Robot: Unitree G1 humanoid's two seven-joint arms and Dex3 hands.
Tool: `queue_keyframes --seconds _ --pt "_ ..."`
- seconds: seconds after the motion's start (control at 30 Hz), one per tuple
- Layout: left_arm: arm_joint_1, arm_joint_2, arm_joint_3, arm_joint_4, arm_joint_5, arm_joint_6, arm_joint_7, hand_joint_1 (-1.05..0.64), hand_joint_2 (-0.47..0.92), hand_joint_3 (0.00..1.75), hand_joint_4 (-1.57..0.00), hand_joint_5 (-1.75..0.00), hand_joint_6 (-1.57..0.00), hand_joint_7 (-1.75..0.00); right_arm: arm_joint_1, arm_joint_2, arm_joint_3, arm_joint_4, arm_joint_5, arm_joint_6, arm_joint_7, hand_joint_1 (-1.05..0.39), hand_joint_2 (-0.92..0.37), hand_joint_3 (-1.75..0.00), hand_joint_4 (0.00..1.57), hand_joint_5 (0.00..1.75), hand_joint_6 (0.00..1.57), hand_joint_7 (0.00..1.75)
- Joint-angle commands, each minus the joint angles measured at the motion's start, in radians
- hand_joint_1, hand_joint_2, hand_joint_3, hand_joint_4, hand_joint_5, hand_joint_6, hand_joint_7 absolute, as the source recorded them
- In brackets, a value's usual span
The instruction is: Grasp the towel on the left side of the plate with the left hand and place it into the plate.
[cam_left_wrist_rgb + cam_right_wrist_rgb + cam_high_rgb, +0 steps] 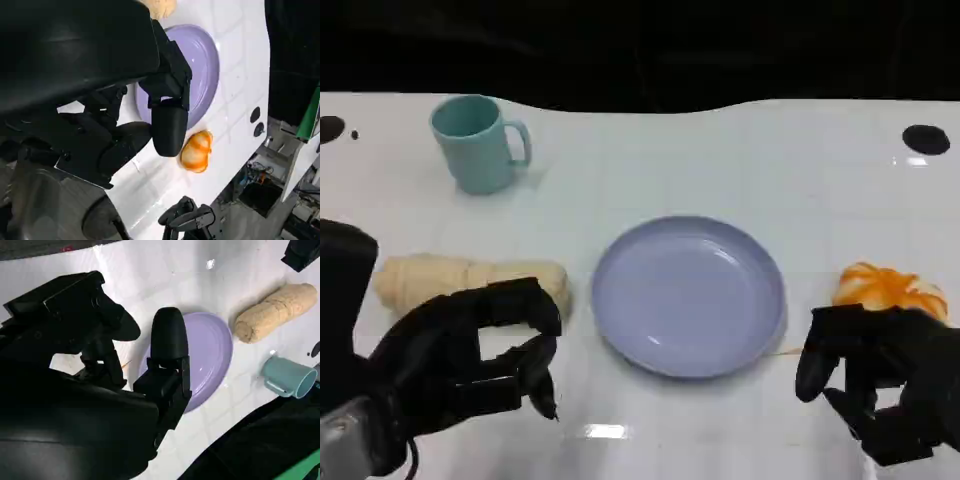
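The rolled beige towel [470, 283] lies on the white bench [720, 150] left of the lavender plate [688, 295], just beyond the left robot hand [470, 355], whose loosely curled fingers hold nothing.

Bright, even light falls from overhead onto the white table [740, 160], leaving small glare patches near its front edge and by its far right corner, and a soft sheen on the plate [688, 295]. Shadows under things are faint and short. Both wrist views are fairly sharp, with the near black hands clear.
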Motion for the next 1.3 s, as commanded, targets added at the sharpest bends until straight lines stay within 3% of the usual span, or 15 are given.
queue_keyframes --seconds 0.03,0.8,1.0,1.1,1.27,1.3 --pt "-0.007 0.019 0.006 0.003 0.002 -0.006 0.009 -0.13 0.73 1.03 -0.75 -1.75 -0.63 -1.64 -0.003 -0.001 -0.005 0.001 0.004 -0.008 -0.006 0.02 -0.56 -1.10 0.75 1.75 0.71 1.45" --pt "-0.010 0.011 0.005 -0.002 0.020 -0.003 0.043 -0.11 0.69 1.04 -0.74 -1.75 -0.65 -1.61 -0.008 -0.003 -0.001 -0.001 -0.005 -0.004 -0.004 0.02 -0.56 -1.10 0.74 1.75 0.70 1.44" --pt "-0.004 0.029 -0.019 -0.014 0.074 -0.059 0.074 -0.08 0.60 1.14 -0.65 -1.61 -0.68 -1.31 -0.009 0.002 0.003 -0.006 -0.006 0.003 -0.008 0.02 -0.55 -1.11 0.75 1.75 0.71 1.45" --pt "0.010 0.062 -0.064 -0.029 0.170 -0.157 0.079 -0.13 0.48 1.16 -0.62 -1.38 -0.68 -1.00 -0.011 0.004 0.005 -0.005 -0.004 0.004 -0.009 0.02 -0.55 -1.11 0.75 1.75 0.71 1.46" --pt "0.035 0.109 -0.119 0.009 0.302 -0.387 0.035 -0.19 0.65 0.81 -0.53 -1.09 -0.64 -0.55 -0.013 0.014 0.007 -0.010 -0.002 0.021 -0.015 0.02 -0.55 -1.11 0.75 1.75 0.70 1.46" --pt "0.038 0.116 -0.126 0.029 0.325 -0.446 0.024 -0.20 0.73 0.65 -0.51 -0.97 -0.62 -0.40 -0.014 0.015 0.008 -0.011 -0.005 0.025 -0.018 0.02 -0.55 -1.11 0.75 1.75 0.70 1.46"
